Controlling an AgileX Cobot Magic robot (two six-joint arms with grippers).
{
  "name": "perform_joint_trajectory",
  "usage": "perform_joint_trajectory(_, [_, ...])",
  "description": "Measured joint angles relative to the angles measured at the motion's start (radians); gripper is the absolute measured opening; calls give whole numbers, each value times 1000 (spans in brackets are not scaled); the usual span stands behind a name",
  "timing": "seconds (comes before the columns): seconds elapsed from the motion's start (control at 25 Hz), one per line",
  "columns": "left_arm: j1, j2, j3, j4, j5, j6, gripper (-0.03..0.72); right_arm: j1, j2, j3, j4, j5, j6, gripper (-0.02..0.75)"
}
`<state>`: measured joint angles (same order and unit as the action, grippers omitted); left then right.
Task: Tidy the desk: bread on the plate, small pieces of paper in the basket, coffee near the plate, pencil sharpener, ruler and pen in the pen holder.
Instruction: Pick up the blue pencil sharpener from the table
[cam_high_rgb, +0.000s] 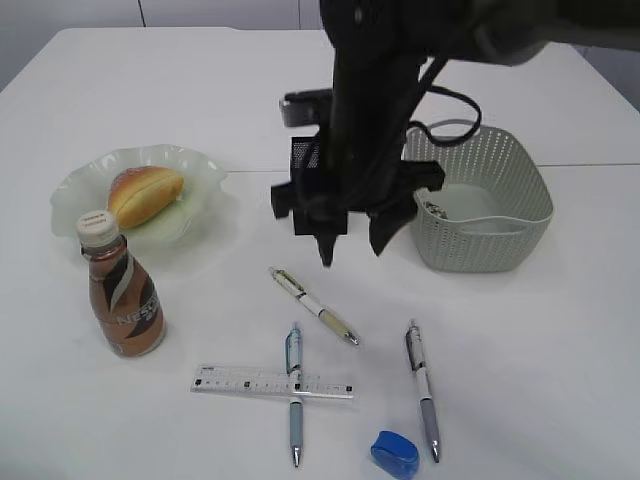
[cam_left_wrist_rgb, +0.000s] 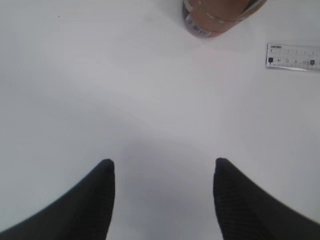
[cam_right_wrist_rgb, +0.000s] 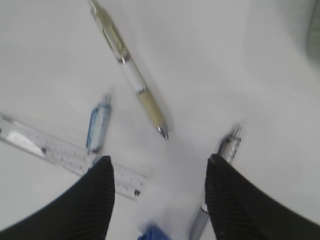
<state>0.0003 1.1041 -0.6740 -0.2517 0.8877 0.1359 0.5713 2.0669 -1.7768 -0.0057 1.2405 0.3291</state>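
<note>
Likely on the stationery now, starting with a pen. Already sorted, judging by the layout: bread (cam_high_rgb: 146, 194) on the plate (cam_high_rgb: 205, 170), coffee (cam_high_rgb: 120, 290) standing just beside that plate. Left to gather from the desk (cam_high_rgb: 540, 330): cream pen (cam_high_rgb: 314, 306), blue pen (cam_high_rgb: 295, 393), grey pen (cam_high_rgb: 422, 390), ruler (cam_high_rgb: 272, 382) and sharpener (cam_high_rgb: 395, 455). All bound for the pen holder (cam_high_rgb: 303, 152), half hidden behind the arm, next to the basket (cam_high_rgb: 500, 185).

To do it well:
- Pick the cream pen first. Nearest the pen holder, lying alone, touching nothing.
- Turn the wrist so the jaws cross the barrel, not run along it, and aim for the middle of the barrel to keep it from tipping.
- Come straight down until the tips all but touch the desk, then close gently. A round barrel can probably roll away from a one-sided push.
- Leave the blue pen for later: crossed with the ruler, so likely to drag it along.
- Over the pen holder, tilt the pen upright and let go low inside the rim.

Right gripper (cam_right_wrist_rgb: 160, 162): spread fairly wide, nothing between the jaws, hanging above the desk over the space between cream pen tip and grey pen — touching neither.

Left gripper (cam_left_wrist_rgb: 164, 162): also spread and empty, over bare desk, with the coffee's base and one end of the ruler at the far edge of its wrist view. Not made out in the exterior view.
</note>
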Motion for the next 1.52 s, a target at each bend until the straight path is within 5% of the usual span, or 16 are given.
perform_joint_trajectory(0.68, [0,0,0,0,0,0,458,47,-486,703,16,-79,-194,424])
perform_joint_trajectory(1.16, [0,0,0,0,6,0,457,47,-559,742,158,-175,-488,424])
perform_joint_trajectory(1.52, [0,0,0,-5,8,0,445,47,-428,742,179,-248,-514,424])
